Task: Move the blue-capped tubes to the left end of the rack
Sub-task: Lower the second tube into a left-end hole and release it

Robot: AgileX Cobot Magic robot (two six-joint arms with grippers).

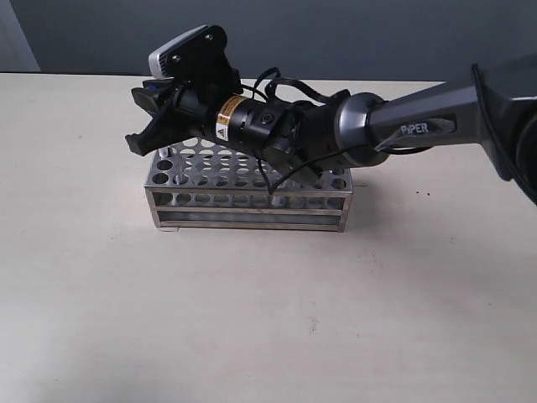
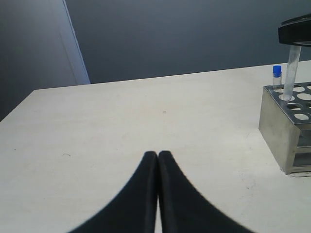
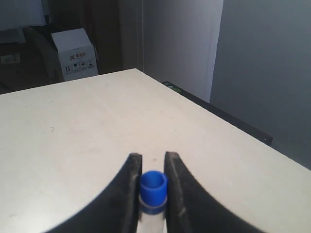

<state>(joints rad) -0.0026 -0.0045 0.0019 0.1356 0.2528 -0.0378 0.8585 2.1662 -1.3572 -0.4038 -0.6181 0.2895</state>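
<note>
- Your right fingers [image 3: 127, 196] pinch one blue-capped tube [image 3: 154, 187], its bottom in a hole at the left end of the rack [image 1: 248, 201].
- Another blue-capped tube [image 2: 277, 76] stands beside it, maybe in the corner hole.
- Your left fingers [image 2: 141, 194] are pressed together.

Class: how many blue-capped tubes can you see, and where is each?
2. One tube stands in an end hole of the rack; the right gripper holds a second tube beside it. The arm may hide more.

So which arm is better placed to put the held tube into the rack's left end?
Right: the right gripper holds a blue-capped tube at the rack's left end; the left gripper is shut, empty, apart from it.
</note>
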